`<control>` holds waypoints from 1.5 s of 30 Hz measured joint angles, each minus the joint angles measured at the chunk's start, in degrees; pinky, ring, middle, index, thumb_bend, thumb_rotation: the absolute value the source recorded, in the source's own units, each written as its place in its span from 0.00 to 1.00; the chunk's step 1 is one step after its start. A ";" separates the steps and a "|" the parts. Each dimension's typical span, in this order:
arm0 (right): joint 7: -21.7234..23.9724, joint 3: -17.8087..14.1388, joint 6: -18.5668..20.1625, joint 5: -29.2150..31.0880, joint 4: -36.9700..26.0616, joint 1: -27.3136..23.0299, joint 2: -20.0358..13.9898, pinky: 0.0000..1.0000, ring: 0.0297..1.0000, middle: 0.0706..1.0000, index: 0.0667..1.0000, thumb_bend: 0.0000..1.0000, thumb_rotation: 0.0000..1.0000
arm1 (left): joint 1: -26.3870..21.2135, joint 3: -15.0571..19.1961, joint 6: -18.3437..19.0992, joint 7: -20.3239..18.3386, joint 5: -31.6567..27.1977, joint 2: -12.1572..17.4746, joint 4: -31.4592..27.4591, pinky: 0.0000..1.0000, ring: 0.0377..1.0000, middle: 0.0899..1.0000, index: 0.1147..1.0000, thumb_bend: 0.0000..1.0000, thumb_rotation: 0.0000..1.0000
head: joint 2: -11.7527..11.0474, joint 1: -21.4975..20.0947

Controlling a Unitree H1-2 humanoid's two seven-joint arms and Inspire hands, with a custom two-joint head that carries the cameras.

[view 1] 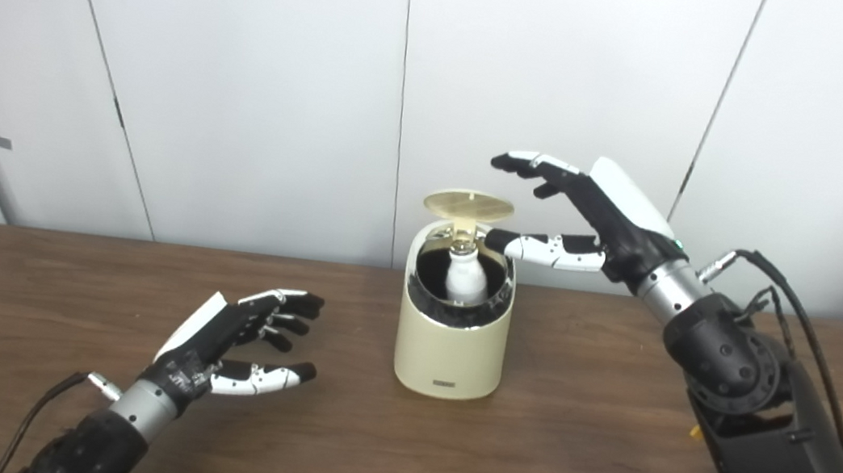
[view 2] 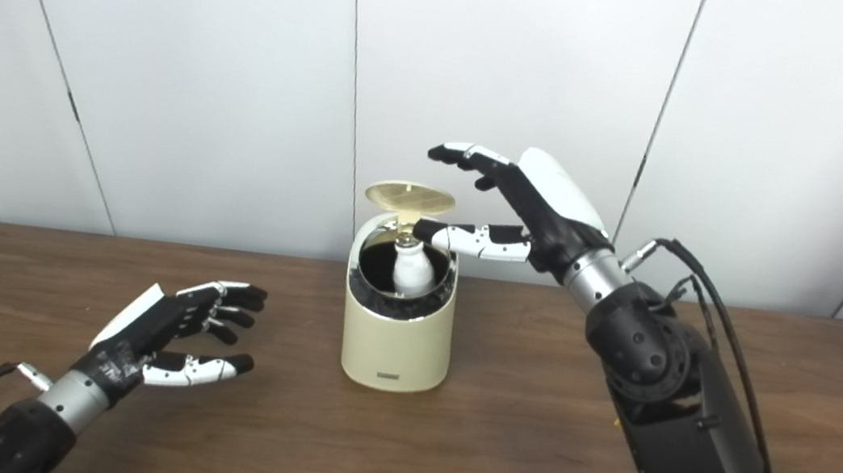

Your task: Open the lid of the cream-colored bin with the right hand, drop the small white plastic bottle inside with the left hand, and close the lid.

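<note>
The cream-colored bin stands mid-table with its round lid raised nearly upright at the back. Inside the dark opening stands the small white plastic bottle, upright. My right hand hovers open just right of and above the bin, its upper fingers reaching over the lid and the thumb pointing at the rim; contact is unclear. My left hand floats open and empty above the table, left of the bin, palm facing the bin.
The brown wooden table runs across the view, its far edge against white wall panels. My right forearm with cables fills the right side. Bare wood lies between the left hand and the bin.
</note>
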 measured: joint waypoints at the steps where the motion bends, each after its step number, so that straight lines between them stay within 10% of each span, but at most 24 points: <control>1: 0.33 0.19 -0.43 -0.12 0.13 -0.28 0.00 0.76 0.86 0.82 0.78 0.56 0.74 | 0.03 0.02 0.00 0.00 0.49 -0.20 0.00 0.66 0.74 0.79 0.80 0.61 0.15 | 0.00 0.00; 37: 14.10 4.63 -0.90 -5.66 -3.61 -1.46 -4.50 0.89 0.92 0.74 0.70 0.63 0.73 | 0.57 2.22 -0.47 0.28 4.96 -3.61 0.20 0.65 0.75 0.78 0.79 0.63 0.15 | 2.11 1.84; 45: 11.85 7.69 -10.80 -11.85 -3.47 -1.47 -5.76 0.93 0.87 0.68 0.68 0.66 0.68 | 0.57 2.36 -0.53 0.28 5.18 -3.97 0.19 0.67 0.75 0.78 0.78 0.62 0.15 | 2.46 2.11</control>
